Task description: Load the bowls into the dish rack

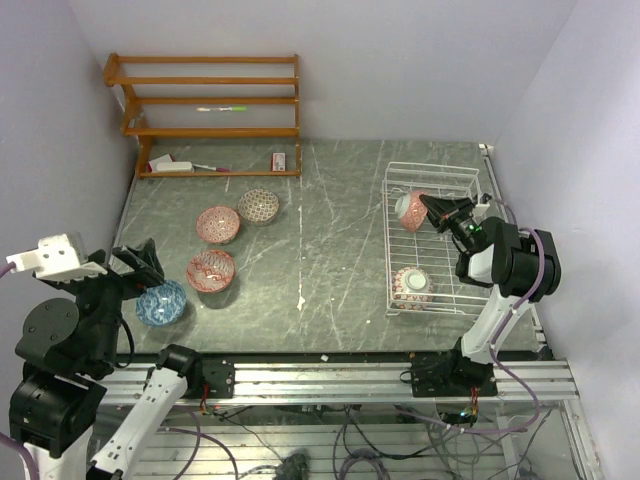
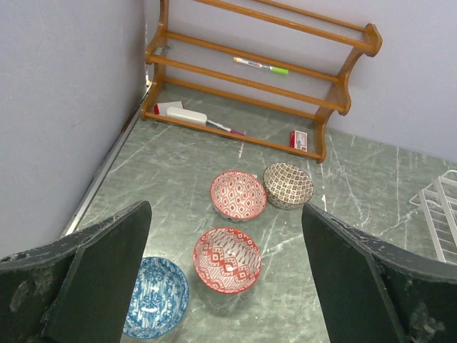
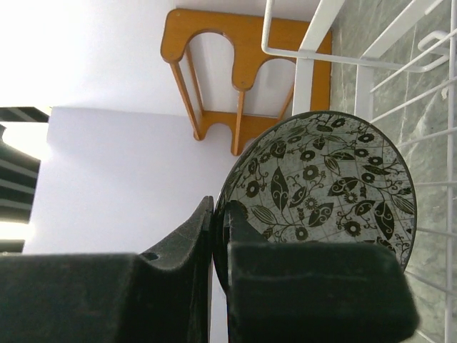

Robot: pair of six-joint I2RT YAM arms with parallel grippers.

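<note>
Four bowls sit on the table at left: a blue one (image 1: 161,303), a red one (image 1: 211,270), a pink-red one (image 1: 217,224) and a brown one (image 1: 258,206). My left gripper (image 1: 140,262) is open and empty, held above the blue bowl (image 2: 153,296) and red bowl (image 2: 227,259). My right gripper (image 1: 440,212) is shut on the rim of a grey-black floral bowl (image 3: 321,179), holding it tilted on edge over the far part of the white dish rack (image 1: 470,180). Another bowl (image 1: 412,283) lies in the rack's near end.
An orange-brown wooden shelf unit (image 1: 210,100) stands at the back left, with a marker, a white block and a small red box on it. Walls close in on the left, back and right. The rack's corner shows in the left wrist view (image 2: 439,207).
</note>
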